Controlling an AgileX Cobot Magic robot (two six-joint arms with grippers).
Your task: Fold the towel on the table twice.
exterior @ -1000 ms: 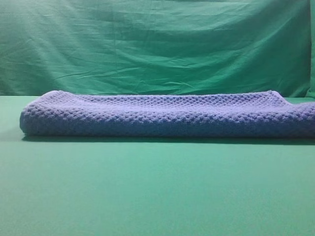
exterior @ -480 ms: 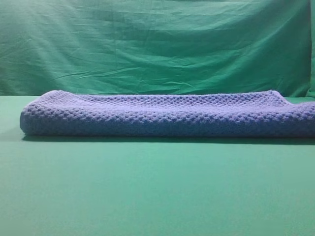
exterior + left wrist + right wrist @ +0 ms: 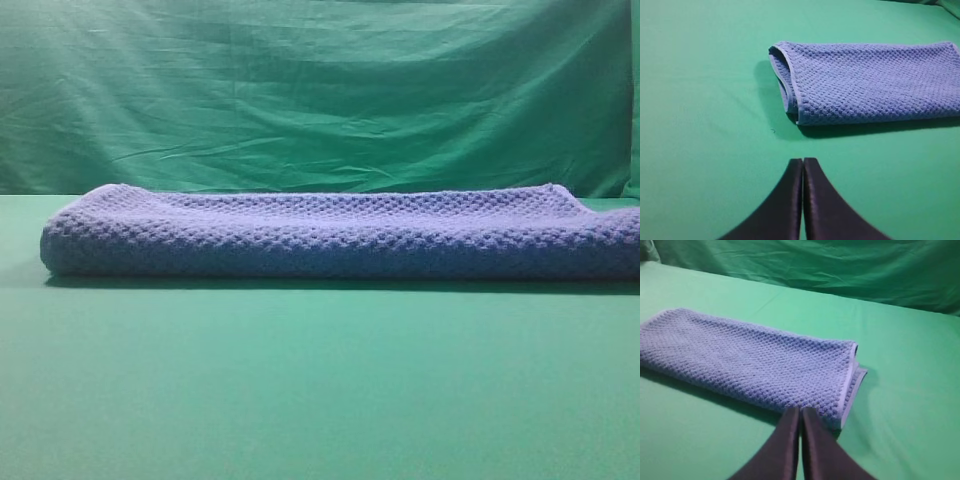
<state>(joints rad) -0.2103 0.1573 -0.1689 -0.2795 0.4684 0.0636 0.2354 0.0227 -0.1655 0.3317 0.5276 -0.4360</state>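
Exterior high view: a wrinkled green backdrop (image 3: pixel 320 95) hangs behind everything; neither arm shows here.
Bench: the green-covered bench (image 3: pixel 320 390) spreads wide and flat under both hands, with plenty of bare cover on all sides of the cloth.
Towel: the blue-grey waffle-weave towel (image 3: pixel 330 235) lies as a long, low band, doubled over at least once (layered edges show at both short ends); it sits ahead of each hand, running across between them.
Towel ends: from the left wrist the end (image 3: pixel 787 82) nearest that hand shows stacked hems and a rounded fold; from the right wrist the other end (image 3: pixel 850 377) shows two layers slightly offset, the lower one peeking out.
Left hand: the left hand (image 3: pixel 803 162) has its two dark fingers pressed together, holding nothing, hovering over bare bench short of the towel's end.
Right hand: the right hand (image 3: pixel 800 412) is likewise closed and empty, its tips just at or over the towel's near edge; whether they touch the cloth I cannot tell.
Step in hand: probably the pause between folds, one fold looking done and the second not begun (a judgement only).
Next move: both hands would need to part their fingers, pinch every layer at one short end, then carry it over to the other end, keeping edges aligned.
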